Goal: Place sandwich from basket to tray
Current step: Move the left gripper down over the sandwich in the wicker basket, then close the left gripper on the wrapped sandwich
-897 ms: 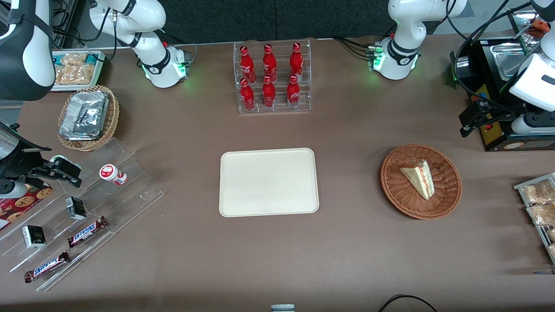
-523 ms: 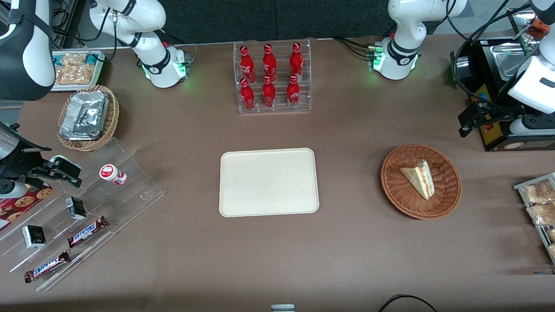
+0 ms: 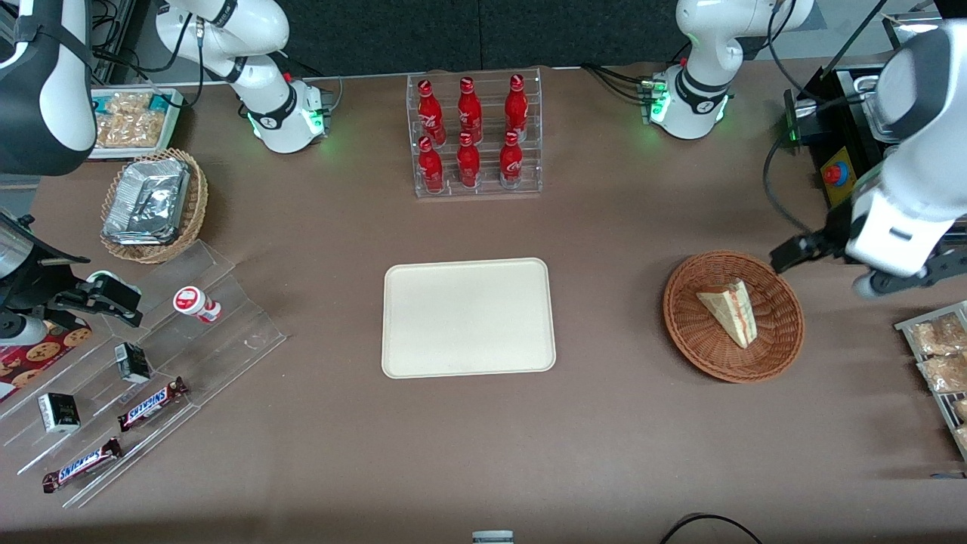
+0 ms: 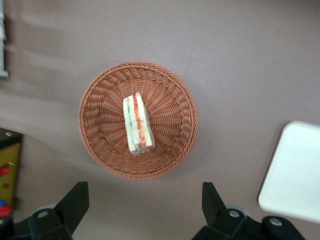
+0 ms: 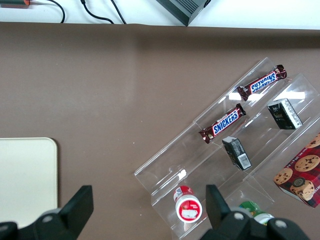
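The sandwich [image 3: 731, 310] is a pale triangular wedge with red and green filling, lying in the round reddish-brown wicker basket [image 3: 783, 340]. The left wrist view looks straight down on the sandwich [image 4: 137, 123] in the basket [image 4: 172, 95]. My gripper [image 4: 144, 196] hangs open high above the table just outside the basket's rim, with nothing between its black fingers [image 4: 76, 197]. The arm's white wrist [image 3: 895, 230] shows beside the basket toward the working arm's end. The cream tray [image 3: 468, 317] lies flat mid-table, with one end of the tray [image 4: 295, 175] in the wrist view.
A clear rack of red bottles [image 3: 474, 136] stands farther from the camera than the tray. A black box with a red button [image 3: 835, 177] sits near the basket. A metal tray of snack bags [image 3: 940, 355] lies at the working arm's end. Stepped clear shelves with candy bars [image 3: 151, 404] are at the parked arm's end.
The left arm has come down lower over the table, hardly moving sideways. The sandwich, basket and tray have not moved.
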You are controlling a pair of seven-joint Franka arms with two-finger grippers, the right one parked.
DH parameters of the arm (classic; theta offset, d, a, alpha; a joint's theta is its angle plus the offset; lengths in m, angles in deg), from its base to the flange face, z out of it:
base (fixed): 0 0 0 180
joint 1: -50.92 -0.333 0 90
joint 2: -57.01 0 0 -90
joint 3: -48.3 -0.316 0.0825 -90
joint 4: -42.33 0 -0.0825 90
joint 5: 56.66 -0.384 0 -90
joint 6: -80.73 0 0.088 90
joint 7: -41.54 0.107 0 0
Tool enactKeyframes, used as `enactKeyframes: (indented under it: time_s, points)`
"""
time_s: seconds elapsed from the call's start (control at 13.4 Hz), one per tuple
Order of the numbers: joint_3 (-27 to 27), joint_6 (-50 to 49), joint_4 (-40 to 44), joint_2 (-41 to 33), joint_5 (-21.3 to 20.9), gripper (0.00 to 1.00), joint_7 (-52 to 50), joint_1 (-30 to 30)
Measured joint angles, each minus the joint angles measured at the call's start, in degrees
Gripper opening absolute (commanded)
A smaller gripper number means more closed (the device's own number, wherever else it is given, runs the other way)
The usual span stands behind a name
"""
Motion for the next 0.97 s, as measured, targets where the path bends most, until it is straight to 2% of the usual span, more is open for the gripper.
enactKeyframes:
  time_s: [0.22,0.45,0.67,0.97]
  points:
    - [0.0,12.24,-9.95,1.44,-0.01,1.0,-6.67,0.0]
    - [-0.02,16.93,-14.54,3.94,-0.39,1.0,-12.2,0.0]
    - [-0.14,22.24,-17.13,6.92,-5.71,1.0,-18.13,-0.06]
    - [-0.93,31.93,-23.61,8.64,-6.8,1.0,-19.83,-1.59]
